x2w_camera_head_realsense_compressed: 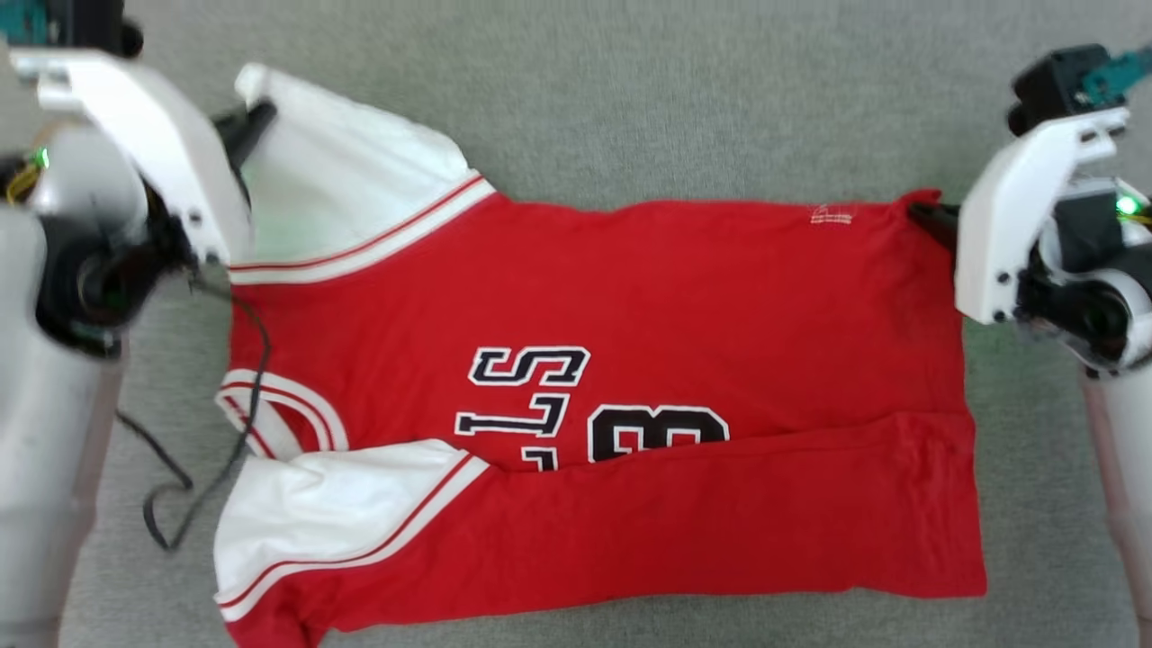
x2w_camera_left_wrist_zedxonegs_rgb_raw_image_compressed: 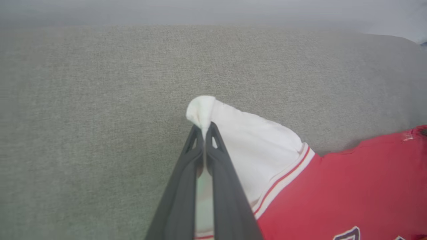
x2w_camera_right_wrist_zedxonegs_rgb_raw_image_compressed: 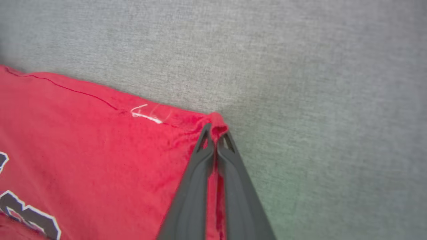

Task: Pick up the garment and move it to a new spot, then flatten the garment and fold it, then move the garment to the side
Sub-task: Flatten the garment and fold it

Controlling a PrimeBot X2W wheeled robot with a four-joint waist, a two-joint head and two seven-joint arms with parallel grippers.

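The grey fabric surface (x2w_camera_head_realsense_compressed: 630,99) carries the garment (x2w_camera_head_realsense_compressed: 630,297), which lies spread sideways across it and front up, collar end toward the robot's left and hem toward its right. The near long edge (x2w_camera_head_realsense_compressed: 720,513) lies folded over the lower part of the black lettering (x2w_camera_head_realsense_compressed: 531,369). That reads as the fold in hand, with the far long edge the next to come over. The 2 pale arms stand at the 2 far corners. The left gripper (x2w_camera_left_wrist_zedxonegs_rgb_raw_image_compressed: 203,128) is pinched tight on the tip of the far white sleeve (x2w_camera_left_wrist_zedxonegs_rgb_raw_image_compressed: 253,140). The right gripper (x2w_camera_right_wrist_zedxonegs_rgb_raw_image_compressed: 217,131) is pinched tight on the far hem corner (x2w_camera_right_wrist_zedxonegs_rgb_raw_image_compressed: 218,120), near a small white mark (x2w_camera_right_wrist_zedxonegs_rgb_raw_image_compressed: 146,115). To do this well, I judge that both ends should rise together only enough to clear the cloth. They should keep the edge between them taut, travel toward the robot at the same pace, and land parallel to the near fold so the 2 flaps meet without skew. The sleeve is the weak point: held by its tip it may trail or crumple, so it wants laying flat before release. A loose black cable (x2w_camera_head_realsense_compressed: 243,396) by the left arm lies across the collar area and could snag.
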